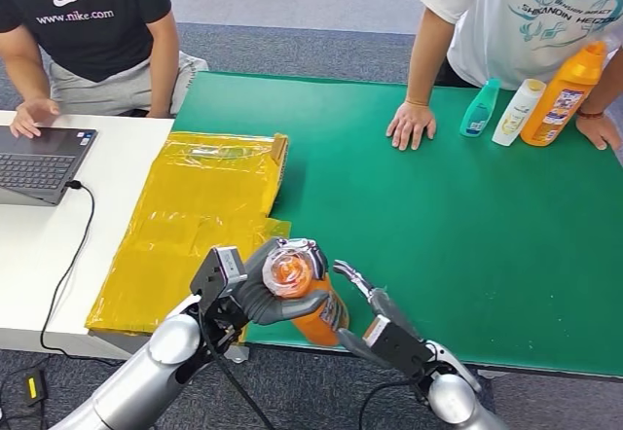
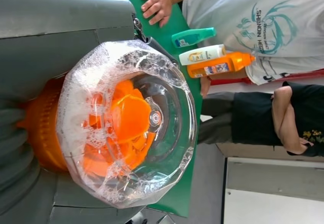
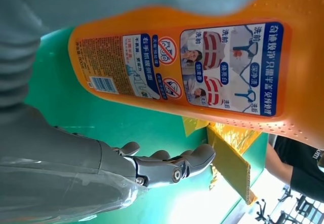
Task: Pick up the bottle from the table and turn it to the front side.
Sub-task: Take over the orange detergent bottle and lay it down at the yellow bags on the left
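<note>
We see the left hand (image 1: 275, 294) gripping the orange bottle (image 1: 312, 304) above the desk (image 1: 456, 216) edge; right hand (image 1: 371, 304) open just beside the bottle.

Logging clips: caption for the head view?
Left hand grips orange plastic bottle above green table; open right hand alongside.

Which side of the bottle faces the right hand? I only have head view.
Observer: The right wrist view shows the bottle's printed label with a barcode, facing the right hand.
Operator: Right hand touching it?
Observer: No, its fingers are spread, with green table visible in the gap between them and the bottle.
Operator: Cap on?
Observer: In the left wrist view a clear foamy dome covers an orange top, close to the left hand holding it.
</note>
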### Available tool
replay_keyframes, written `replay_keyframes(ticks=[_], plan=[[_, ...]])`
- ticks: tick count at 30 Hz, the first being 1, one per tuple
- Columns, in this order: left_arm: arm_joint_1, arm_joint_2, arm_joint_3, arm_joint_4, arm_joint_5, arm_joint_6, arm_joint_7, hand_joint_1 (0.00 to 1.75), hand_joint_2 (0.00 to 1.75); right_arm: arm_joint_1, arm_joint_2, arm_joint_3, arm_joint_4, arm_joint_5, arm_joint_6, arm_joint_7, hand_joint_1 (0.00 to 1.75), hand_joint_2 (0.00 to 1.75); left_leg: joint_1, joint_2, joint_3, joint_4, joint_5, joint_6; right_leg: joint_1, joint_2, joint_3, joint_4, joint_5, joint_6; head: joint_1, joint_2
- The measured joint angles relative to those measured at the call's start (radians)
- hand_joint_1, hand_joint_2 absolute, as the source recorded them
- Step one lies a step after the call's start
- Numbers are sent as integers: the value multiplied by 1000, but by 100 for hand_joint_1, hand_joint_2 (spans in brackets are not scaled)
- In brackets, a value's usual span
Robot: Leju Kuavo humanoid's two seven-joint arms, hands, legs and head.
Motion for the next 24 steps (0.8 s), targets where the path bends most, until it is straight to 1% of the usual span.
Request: replay_keyframes(ticks=[8, 24], plan=[[-13, 4, 0, 0, -3, 0, 0, 175, 175, 0, 2, -4, 0, -1, -2, 0, 0, 0, 0, 0, 0, 0, 0, 0, 0, 0, 0, 0, 0, 0, 0, 0], [-96, 29, 17, 0, -46, 0, 14, 175, 175, 7, 2, -12, -4, -12, -7, -4, 0, 0, 0, 0, 0, 0, 0, 0, 0, 0, 0, 0, 0, 0, 0, 0]])
